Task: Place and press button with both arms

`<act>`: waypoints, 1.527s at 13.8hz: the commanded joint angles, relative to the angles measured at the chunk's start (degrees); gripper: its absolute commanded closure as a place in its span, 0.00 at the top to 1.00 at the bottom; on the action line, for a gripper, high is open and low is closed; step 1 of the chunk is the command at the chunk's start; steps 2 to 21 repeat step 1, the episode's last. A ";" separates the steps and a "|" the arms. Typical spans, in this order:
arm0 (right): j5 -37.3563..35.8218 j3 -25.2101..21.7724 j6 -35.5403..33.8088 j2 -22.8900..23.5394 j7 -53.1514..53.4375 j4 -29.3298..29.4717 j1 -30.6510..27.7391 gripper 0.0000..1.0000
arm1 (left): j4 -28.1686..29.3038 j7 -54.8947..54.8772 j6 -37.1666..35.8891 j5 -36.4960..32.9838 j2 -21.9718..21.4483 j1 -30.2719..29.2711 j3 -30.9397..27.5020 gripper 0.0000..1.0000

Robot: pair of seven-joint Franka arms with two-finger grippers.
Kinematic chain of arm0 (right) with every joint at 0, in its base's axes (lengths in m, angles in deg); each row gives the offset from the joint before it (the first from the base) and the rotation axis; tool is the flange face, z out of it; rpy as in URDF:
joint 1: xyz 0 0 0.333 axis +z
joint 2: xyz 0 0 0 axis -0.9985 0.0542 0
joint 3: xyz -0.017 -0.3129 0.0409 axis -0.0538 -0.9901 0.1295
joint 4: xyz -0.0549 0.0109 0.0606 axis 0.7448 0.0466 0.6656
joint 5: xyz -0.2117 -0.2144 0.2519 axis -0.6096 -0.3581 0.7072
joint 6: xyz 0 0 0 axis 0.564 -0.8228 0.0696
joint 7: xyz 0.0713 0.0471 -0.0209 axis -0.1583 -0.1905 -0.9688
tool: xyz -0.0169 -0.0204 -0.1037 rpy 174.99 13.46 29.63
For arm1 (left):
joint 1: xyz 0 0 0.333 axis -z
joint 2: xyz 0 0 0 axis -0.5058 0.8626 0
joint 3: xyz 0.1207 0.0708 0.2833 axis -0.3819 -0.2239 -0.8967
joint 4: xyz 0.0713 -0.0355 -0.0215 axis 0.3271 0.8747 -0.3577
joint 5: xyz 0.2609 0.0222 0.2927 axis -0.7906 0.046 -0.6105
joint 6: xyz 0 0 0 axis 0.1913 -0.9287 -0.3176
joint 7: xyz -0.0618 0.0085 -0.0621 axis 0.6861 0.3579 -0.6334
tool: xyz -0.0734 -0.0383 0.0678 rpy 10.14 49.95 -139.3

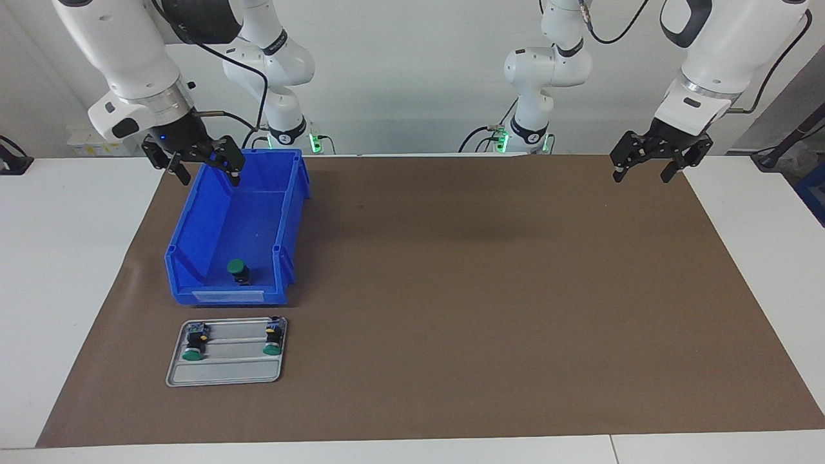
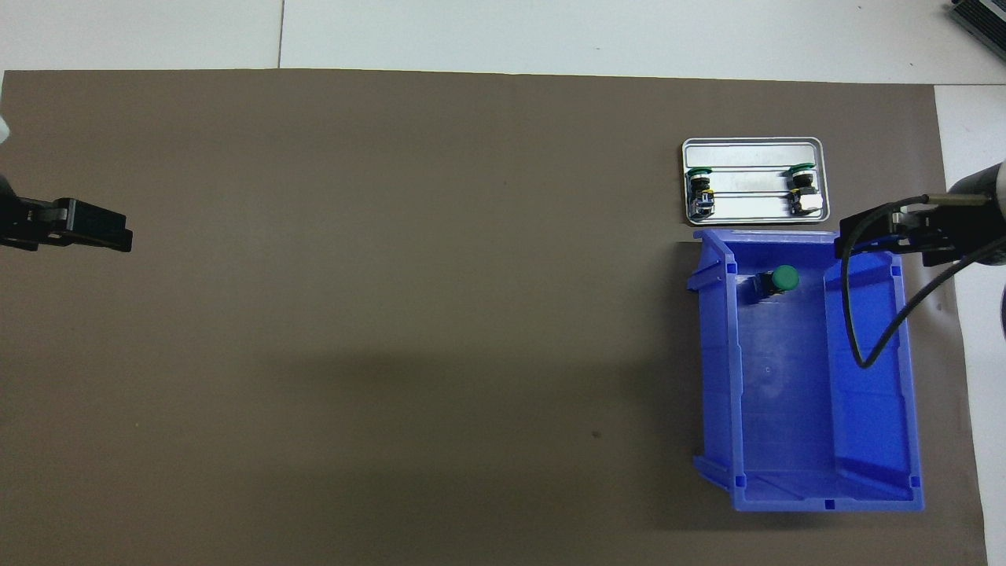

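A green-capped button (image 1: 238, 270) stands in the blue bin (image 1: 193, 219), at its end farther from the robots; it also shows in the overhead view (image 2: 778, 281). Two more buttons (image 1: 193, 345) (image 1: 272, 338) lie on the small metal tray (image 1: 225, 372). My right gripper (image 1: 209, 175) is open and empty, up in the air over the bin's rim at the right arm's end; in the overhead view it (image 2: 853, 236) reaches over the bin's side wall (image 2: 872, 409). My left gripper (image 1: 642, 174) is open and empty, and waits over the mat's edge at the left arm's end (image 2: 118, 234).
The tray (image 2: 750, 146) lies just farther from the robots than the bin, almost touching it. A brown mat (image 1: 483, 290) covers most of the white table. A black cable (image 2: 864, 346) hangs from the right wrist over the bin.
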 commanded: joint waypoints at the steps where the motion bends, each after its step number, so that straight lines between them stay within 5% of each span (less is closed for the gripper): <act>1: -0.12 0.48 0.99 -1.57 1.37 -1.84 -0.28 0.99 | 1.62 0.28 -0.24 -1.16 -1.65 -0.13 0.12 1.00; 21: -0.12 0.48 0.99 -1.57 1.37 -1.84 -0.28 0.99 | 1.62 0.28 -0.24 -1.16 -1.65 -0.13 0.12 1.00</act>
